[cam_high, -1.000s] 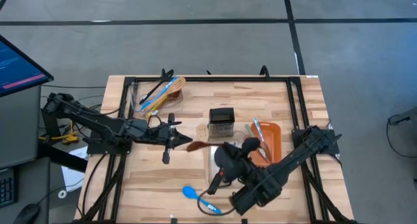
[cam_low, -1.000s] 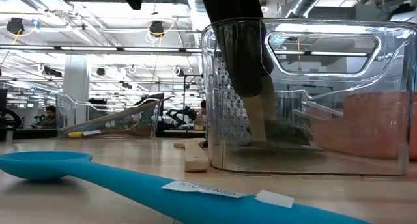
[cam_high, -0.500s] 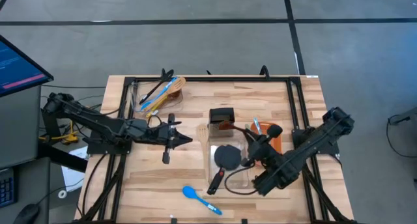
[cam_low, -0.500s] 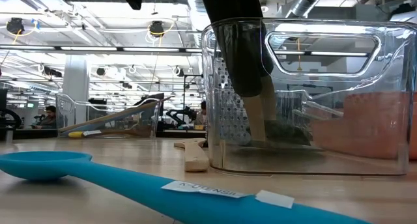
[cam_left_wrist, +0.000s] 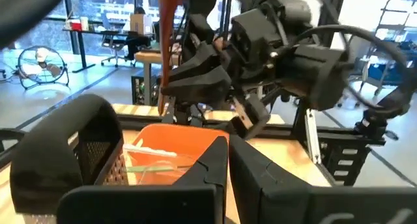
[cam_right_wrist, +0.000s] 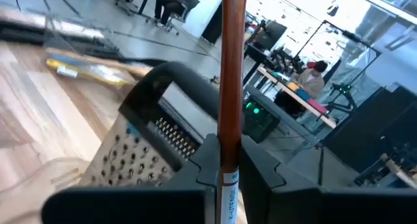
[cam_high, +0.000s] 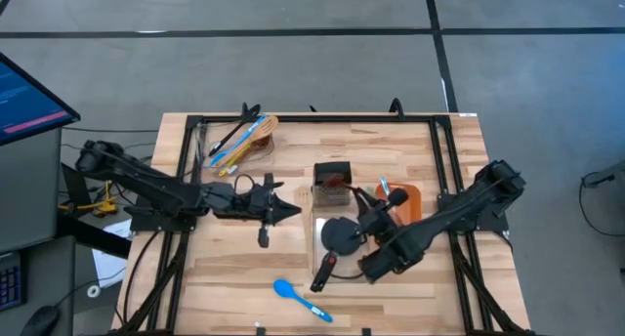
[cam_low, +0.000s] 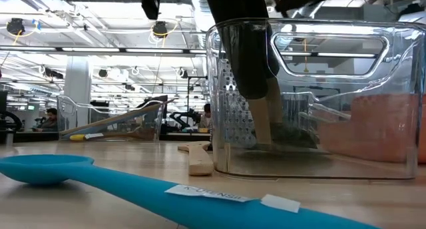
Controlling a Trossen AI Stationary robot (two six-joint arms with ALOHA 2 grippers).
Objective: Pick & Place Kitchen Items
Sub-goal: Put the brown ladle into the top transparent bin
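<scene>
The right hand (cam_high: 363,207), mid-frame over the clear bin (cam_high: 317,246), is clamped on a wooden spoon (cam_right_wrist: 231,74) by its handle. It looks light, stiff and smooth, so a mid-handle grip suits. The left hand (cam_high: 289,210), centre-left, is closed and empty.

Workshop hall surrounding a wooden table (cam_high: 244,268).

A grey concrete floor (cam_high: 293,63), crossed by dark seam lines, is lying on every side of the table. A monitor (cam_high: 29,97) is glowing blue just off the table's left edge. Beyond the table's far edge, an open ceiling (cam_low: 100,29) is carrying ducts, pipes and hanging lamps that are lighting the hall. A white column (cam_low: 78,89) is standing behind the table. People are sitting at desks well beyond it, near tall windows (cam_left_wrist: 104,15); a floor fan (cam_left_wrist: 36,74) is standing there too.
</scene>
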